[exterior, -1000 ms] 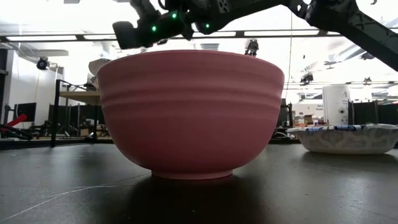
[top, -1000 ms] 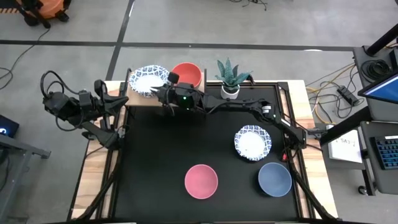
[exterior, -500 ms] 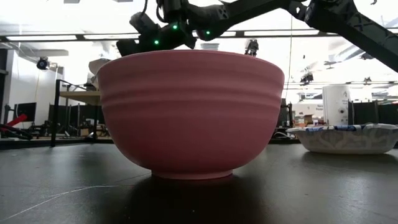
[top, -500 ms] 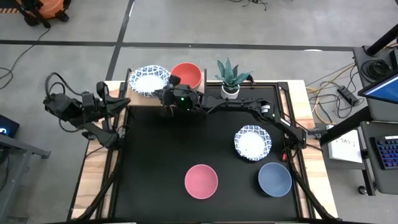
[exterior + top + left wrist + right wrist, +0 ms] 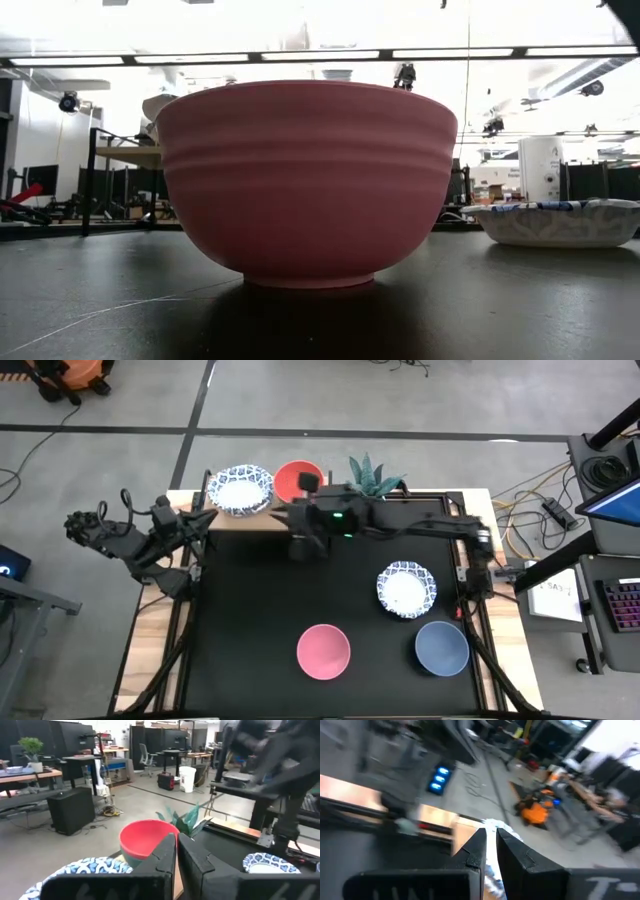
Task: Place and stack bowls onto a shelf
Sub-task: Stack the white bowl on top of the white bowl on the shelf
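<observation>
Since a second ago your right pincer (image 5: 302, 547) has pulled back from the shelf (image 5: 222, 520) and swung out over the black counter (image 5: 250, 610), its fingers (image 5: 476, 851) clenched with only a sliver between them and nothing held, while the patterned bowl (image 5: 240, 489) and red bowl (image 5: 293, 476) sit side by side on the shelf. Your left pincer (image 5: 196, 524), also pressed together and empty, waits at the counter's left edge just beside the shelf. You can make out little of the shelf board itself under the bowls; the pink bowl (image 5: 324, 650), grey-blue bowl (image 5: 442, 647) and second patterned bowl (image 5: 406, 588) stand on the counter.
</observation>
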